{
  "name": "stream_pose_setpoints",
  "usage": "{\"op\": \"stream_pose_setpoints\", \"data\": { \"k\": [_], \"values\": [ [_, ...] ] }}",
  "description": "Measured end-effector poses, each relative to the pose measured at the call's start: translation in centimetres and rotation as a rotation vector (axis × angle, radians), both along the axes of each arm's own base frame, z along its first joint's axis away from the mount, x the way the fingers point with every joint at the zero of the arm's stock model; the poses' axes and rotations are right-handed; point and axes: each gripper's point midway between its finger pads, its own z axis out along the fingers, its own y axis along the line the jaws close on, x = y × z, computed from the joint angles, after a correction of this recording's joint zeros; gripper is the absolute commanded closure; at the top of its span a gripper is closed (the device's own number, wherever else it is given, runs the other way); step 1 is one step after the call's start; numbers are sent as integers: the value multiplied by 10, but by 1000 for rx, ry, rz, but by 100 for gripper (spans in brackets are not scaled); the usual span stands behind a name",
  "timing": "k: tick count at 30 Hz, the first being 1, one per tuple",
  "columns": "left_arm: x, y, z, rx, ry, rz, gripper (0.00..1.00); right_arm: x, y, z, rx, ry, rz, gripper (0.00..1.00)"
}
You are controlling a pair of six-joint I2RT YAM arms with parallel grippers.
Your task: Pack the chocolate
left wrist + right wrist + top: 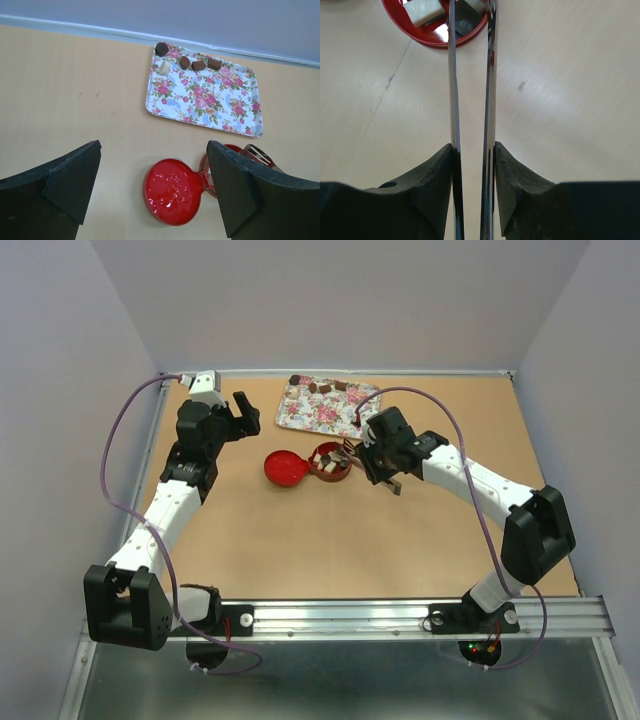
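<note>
your right hand (pixel 473 147), low in the frame, is clenched on the long metal tongs (pixel 453 95), whose blades run up to the red tin (pixel 427 39) at the top edge. a cream piece of chocolate (pixel 422 11) lies in the tin and a dark piece (pixel 466 20) sits between the tong tips; you cannot tell whether it is pinched or lying free. loosen the squeeze abruptly or drag the tips sideways and that piece may hop the rim onto the desk (pixel 330 540), or the tin may slide. the red lid (pixel 172 191) lies just beside the tin, within reach of a careless swing. your left hand (pixel 153 146) hangs released, holding nothing. farthest off, five more pieces (pixel 198 65) line the upper edge of the flowered tray (pixel 210 102), close to its lip, where a clumsy pinch could flick one off.
</note>
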Motion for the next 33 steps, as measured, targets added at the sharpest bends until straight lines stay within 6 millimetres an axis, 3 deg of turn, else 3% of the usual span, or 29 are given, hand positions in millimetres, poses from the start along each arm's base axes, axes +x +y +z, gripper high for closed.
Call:
{"op": "stream_pose_setpoints", "data": {
  "k": [11,19,25,28,33],
  "values": [
    [0,0,0,0,1,0,1,1,1,1,1,-1,1,52],
    [0,0,0,0,1,0,1,14,4,22,13,-55,-16,53],
    [0,0,0,0,1,0,1,32,7,54,22,-135,-46,54],
    [0,0,0,1,1,0,1,51,15,74,32,-191,-53,54],
    [0,0,0,1,1,0,1,85,32,73,23,-219,-48,55]
  ]
}}
